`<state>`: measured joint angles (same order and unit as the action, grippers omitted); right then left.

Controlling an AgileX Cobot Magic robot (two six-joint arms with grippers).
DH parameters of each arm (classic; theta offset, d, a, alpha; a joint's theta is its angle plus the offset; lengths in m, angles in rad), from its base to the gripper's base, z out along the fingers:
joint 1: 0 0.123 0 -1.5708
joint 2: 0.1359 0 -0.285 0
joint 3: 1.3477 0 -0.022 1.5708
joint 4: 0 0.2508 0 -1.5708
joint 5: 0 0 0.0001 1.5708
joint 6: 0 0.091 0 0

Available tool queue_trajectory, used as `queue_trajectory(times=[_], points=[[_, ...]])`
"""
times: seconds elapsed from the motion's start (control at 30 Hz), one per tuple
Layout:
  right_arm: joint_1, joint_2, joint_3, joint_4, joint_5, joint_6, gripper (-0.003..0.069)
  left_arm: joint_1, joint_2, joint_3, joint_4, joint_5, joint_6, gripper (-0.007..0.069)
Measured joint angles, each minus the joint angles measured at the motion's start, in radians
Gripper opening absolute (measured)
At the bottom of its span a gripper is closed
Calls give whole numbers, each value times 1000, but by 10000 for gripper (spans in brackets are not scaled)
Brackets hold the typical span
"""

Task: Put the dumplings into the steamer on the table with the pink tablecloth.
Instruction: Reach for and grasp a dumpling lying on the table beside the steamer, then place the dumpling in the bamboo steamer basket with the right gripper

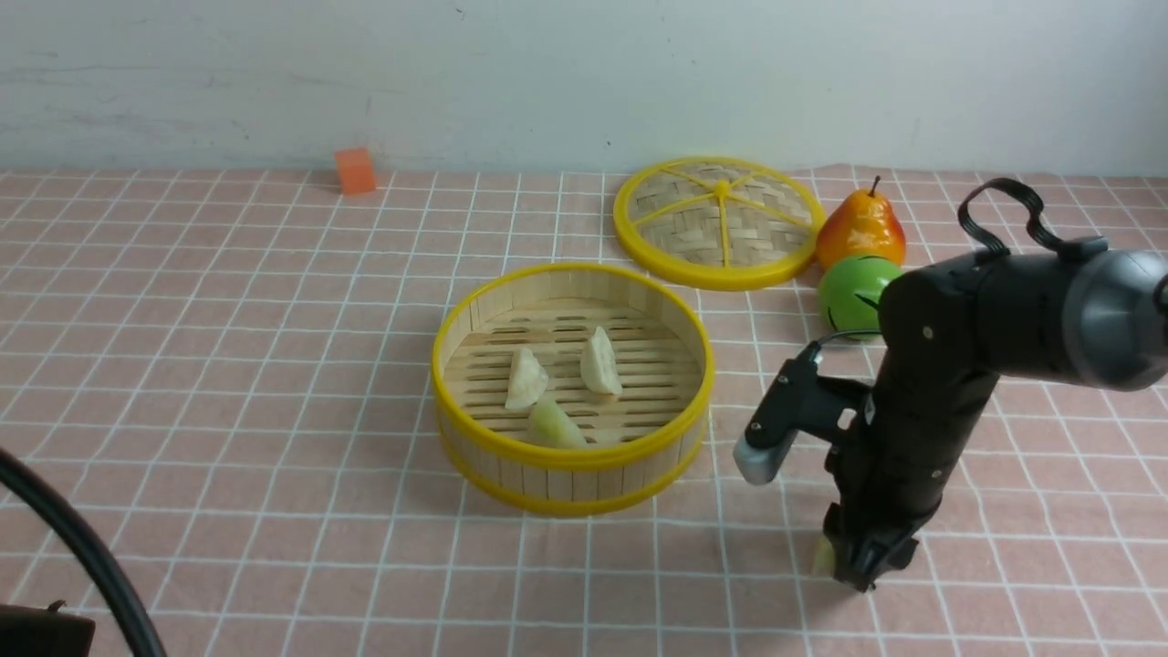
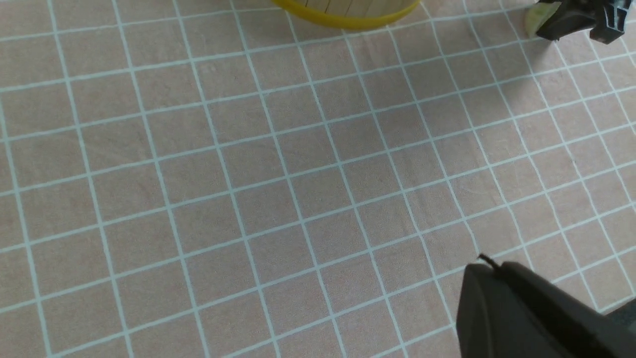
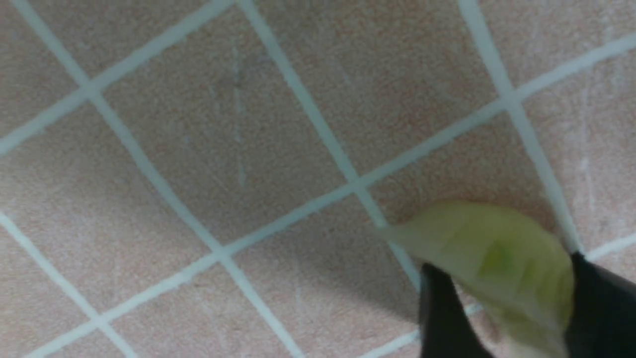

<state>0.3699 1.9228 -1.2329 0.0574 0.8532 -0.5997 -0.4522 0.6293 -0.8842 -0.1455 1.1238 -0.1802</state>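
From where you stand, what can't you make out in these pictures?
- Front view: the last dumpling is mostly hidden behind the right end effector.
- Left wrist view: most of the steamer is cut off by the picture's edge.
- Right wrist view: the dark fingertips are blurred and cut off by the edge.

The robot's right arm [image 1: 940, 365] is matte black with a silvery-grey rounded joint and looping black cables.
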Motion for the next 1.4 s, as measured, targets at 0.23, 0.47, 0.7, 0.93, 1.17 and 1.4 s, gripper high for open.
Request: queue_trajectory(times=[0.23, 0.47, 0.7, 0.93, 1.17, 1.4], points=[[0, -2, -14, 39, 9, 19, 179, 0, 0, 0, 0, 0, 0, 13], [1, -92, -185, 69, 112, 209, 179, 0, 0, 0, 3, 0, 34, 17], [37, -89, -408, 100, 152, 402, 179, 0, 0, 0, 3, -37, 53, 20], [103, 86, -620, 52, 159, 544, 177, 0, 0, 0, 3, -56, 55, 21], [111, 303, -808, 33, 184, 600, 176, 0, 0, 0, 19, -56, 56, 23], [111, 408, -890, 8, 208, 685, 176, 0, 0, 13, 46, -57, 56, 29]])
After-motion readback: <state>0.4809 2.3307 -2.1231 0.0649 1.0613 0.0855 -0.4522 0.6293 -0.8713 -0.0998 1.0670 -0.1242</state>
